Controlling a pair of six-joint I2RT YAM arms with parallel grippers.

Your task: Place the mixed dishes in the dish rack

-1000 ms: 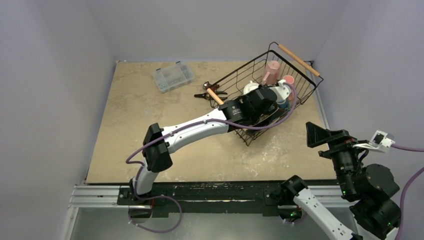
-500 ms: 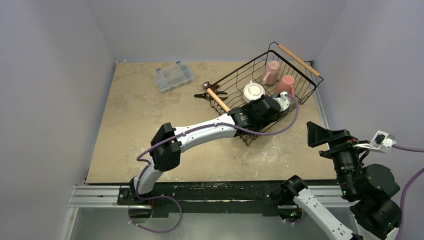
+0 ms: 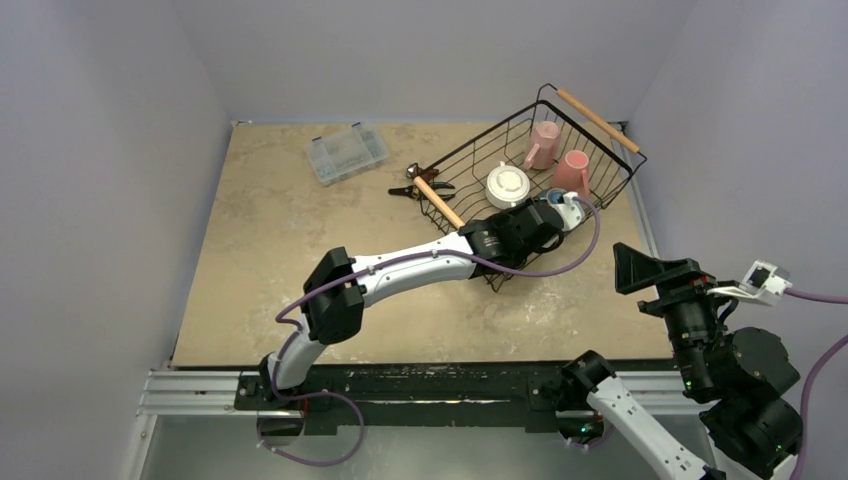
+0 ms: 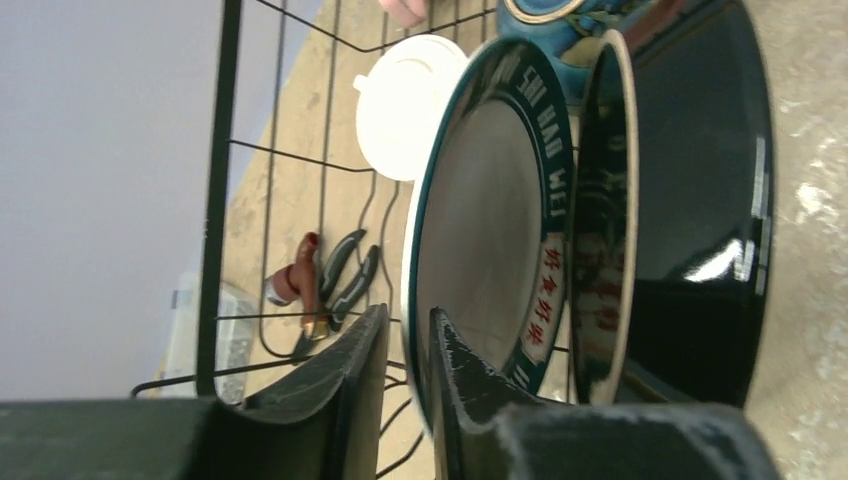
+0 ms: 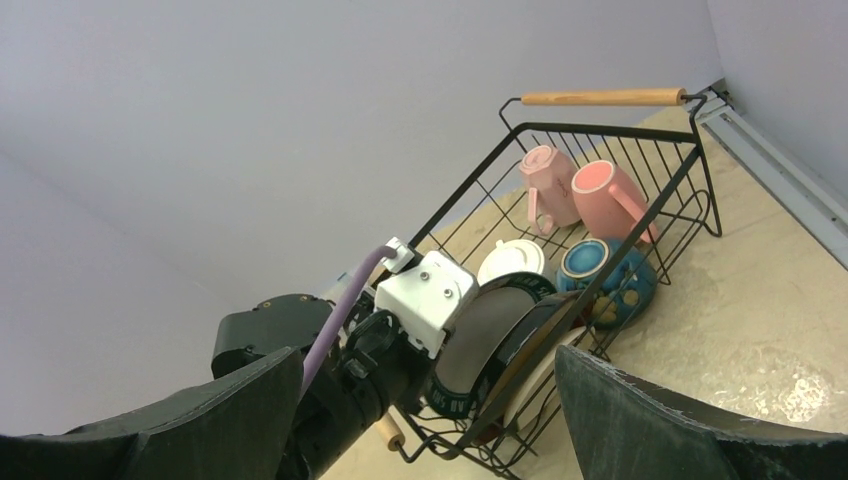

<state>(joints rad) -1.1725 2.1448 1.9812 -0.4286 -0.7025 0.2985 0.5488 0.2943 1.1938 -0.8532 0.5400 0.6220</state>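
Note:
The dish rack [image 3: 597, 119], a black wire basket with wooden handles, stands at the far right of the table. In it are two pink mugs [image 3: 544, 141] [image 3: 573, 170], a white cup [image 3: 507, 185] and a blue bowl [image 5: 600, 275]. A plate with a dark green lettered rim [image 4: 490, 230] stands on edge in the rack's near end, beside a glossy black plate [image 4: 690, 200]. My left gripper [image 4: 408, 315] straddles the green plate's rim, slightly open, with a thin gap showing at one finger. My right gripper [image 5: 428, 352] hangs wide open and empty, near the table's right front.
A clear plastic compartment box [image 3: 347, 153] lies at the back left. A small black-and-red hand tool [image 3: 415, 182] rests on the table just left of the rack. Walls close in on the left, back and right sides.
My left gripper has gone down into the rack's near end with the green-rimmed plate, uncovering the white cup and mugs. Its jaws have loosened a little. The right arm is still.

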